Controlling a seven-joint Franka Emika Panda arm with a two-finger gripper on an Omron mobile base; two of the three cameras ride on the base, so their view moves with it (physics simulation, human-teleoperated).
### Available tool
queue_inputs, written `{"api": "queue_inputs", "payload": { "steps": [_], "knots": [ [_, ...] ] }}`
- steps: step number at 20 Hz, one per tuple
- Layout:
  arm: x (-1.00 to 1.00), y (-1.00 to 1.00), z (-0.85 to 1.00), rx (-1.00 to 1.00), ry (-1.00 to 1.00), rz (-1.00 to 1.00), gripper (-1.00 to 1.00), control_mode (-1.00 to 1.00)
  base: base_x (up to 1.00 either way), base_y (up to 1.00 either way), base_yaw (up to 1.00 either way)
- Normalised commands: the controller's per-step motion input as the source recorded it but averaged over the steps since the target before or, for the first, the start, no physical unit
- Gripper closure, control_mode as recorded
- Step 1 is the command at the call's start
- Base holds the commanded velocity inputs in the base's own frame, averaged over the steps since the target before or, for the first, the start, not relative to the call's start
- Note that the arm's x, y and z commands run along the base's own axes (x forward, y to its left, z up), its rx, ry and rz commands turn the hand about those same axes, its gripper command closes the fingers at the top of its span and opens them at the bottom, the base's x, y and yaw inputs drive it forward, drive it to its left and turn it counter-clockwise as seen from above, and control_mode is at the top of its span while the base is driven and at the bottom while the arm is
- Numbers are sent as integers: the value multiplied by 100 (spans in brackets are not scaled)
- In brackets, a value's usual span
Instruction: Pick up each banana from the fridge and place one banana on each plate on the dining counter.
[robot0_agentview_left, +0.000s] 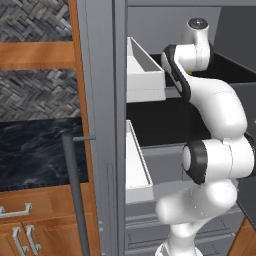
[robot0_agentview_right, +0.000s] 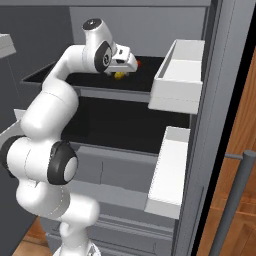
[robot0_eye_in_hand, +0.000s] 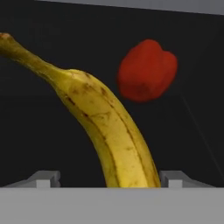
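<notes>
A yellow banana with brown flecks lies on the black upper shelf of the open fridge, its stem pointing to the upper left in the hand view. My gripper straddles its near end, jaws apart, one tip on each side; the right tip stands close to the peel and the left one stands clear of it. From the right base view, the gripper reaches low over the banana on that shelf. The plates and the dining counter are out of view.
A small red fruit sits just behind the banana on the same shelf. White door bins hang on the open door, with the bar handle beyond. A black-topped wooden cabinet stands left of the fridge.
</notes>
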Motion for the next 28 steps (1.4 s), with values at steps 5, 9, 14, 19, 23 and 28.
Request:
{"api": "queue_inputs", "payload": {
  "steps": [5, 9, 14, 19, 23, 28],
  "knots": [
    [-2, -4, -4, 0, -6, 0, 100, -100, 0, 0, 0],
    [-30, -1, 0, 4, -14, 0, 100, -100, 0, 0, 0],
    [-45, 0, 0, 7, -16, 0, 100, -100, 0, 0, 0],
    [-49, 0, 0, 7, -12, 0, 100, -100, 0, 0, 0],
    [-66, 0, 28, 3, -12, 1, 100, -100, 0, 0, 0],
    [-87, 0, 63, 4, -11, 4, 100, -100, 0, 0, 0]
  ]
}}
